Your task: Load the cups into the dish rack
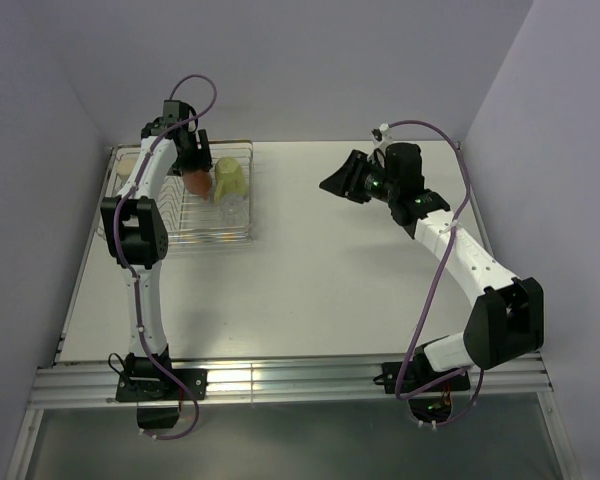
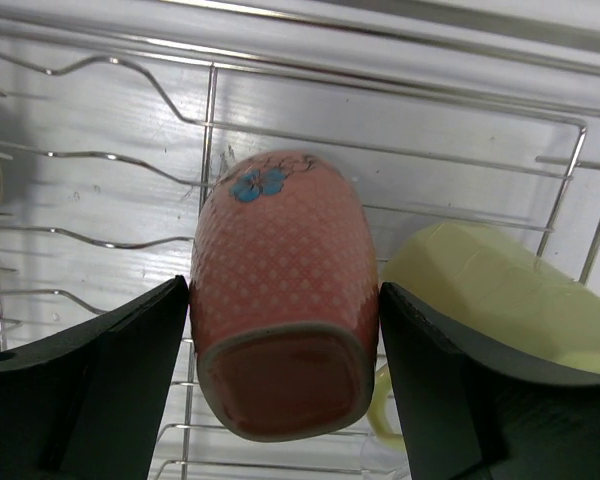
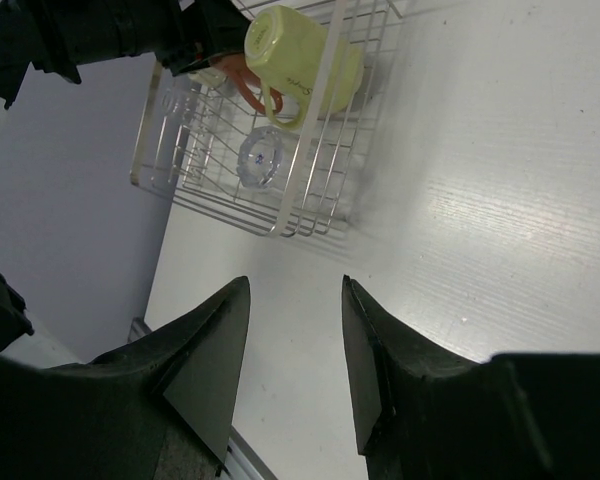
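The silver wire dish rack [image 1: 236, 236] stands at the table's far left. My left gripper [image 2: 283, 288] reaches down into it, a finger pressed against each side of the orange-salmon mug [image 2: 280, 300], which is upside down with its base towards the camera. From above, that mug [image 1: 196, 181] sits under the left gripper [image 1: 193, 165]. Beside it lies the pale yellow-green mug [image 1: 229, 178], tipped over in the rack [image 3: 290, 215]. A clear glass [image 3: 262, 157] rests near the rack's front. My right gripper [image 3: 295, 282] hangs open and empty above the bare table, right of the rack.
Grey walls close in the table on the left, the back and the right. A metal rail [image 1: 280, 380] runs along the near edge between the arm bases. A pale round object [image 1: 128, 165] shows at the rack's far-left corner.
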Motion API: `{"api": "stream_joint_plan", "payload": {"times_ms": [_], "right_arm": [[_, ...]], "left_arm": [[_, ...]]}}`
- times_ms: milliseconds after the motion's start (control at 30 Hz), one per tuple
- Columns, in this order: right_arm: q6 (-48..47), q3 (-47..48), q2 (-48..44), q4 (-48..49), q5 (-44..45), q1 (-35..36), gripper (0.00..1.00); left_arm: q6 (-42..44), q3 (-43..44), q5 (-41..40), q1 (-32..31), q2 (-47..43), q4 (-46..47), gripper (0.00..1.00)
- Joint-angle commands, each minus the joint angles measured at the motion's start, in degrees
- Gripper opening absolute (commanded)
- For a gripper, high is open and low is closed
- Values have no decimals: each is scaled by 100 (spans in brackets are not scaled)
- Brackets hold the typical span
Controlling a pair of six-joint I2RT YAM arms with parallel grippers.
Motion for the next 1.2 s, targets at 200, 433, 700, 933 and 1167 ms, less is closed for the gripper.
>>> {"api": "stream_joint_plan", "payload": {"times_ms": [200, 433, 700, 933, 1167], "right_arm": [[-109, 113, 24, 66, -41, 45, 50], [-127, 113, 41, 66, -41, 63, 50], [-109, 156, 68, 66, -33, 125, 50], [-145, 183, 94, 22, -24, 177, 50], [-171, 236, 120, -4, -15, 239, 50]], "left_arm": [[-64, -15, 86, -32, -76, 460, 88], [-82, -15, 25, -32, -242, 495, 88], [-82, -23, -2, -32, -260, 478, 87], [-135, -164, -186, -32, -549, 654, 88], [-161, -313, -292, -32, -910, 838, 88]]}}
